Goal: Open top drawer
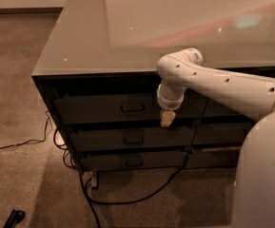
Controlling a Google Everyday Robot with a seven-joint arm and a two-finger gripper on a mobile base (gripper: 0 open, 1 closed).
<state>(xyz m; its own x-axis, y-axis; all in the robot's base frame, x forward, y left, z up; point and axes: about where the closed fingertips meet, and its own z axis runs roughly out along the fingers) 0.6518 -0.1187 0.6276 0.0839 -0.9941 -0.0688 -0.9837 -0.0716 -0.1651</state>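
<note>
Low on the near face of the grey counter, three dark drawers stack one over another: the top drawer lies just under the counter's overhang, looking closed, with its small handle centred on the front; the middle drawer and the bottom drawer lie below it, each with a like handle. More dark fronts run on to the right, partly hidden by the white arm, which reaches in from the right across them. The robot's pale body fills the near right corner. On the carpet, a black cable loops out from under the drawers, another cable trails off to the left, and a small dark object lies at the near left. The tool hangs pointing down in front of the top drawer's right end, right of the handle and apart from it; nothing shows in its hold, and whether it is open or closed cannot be told.
</note>
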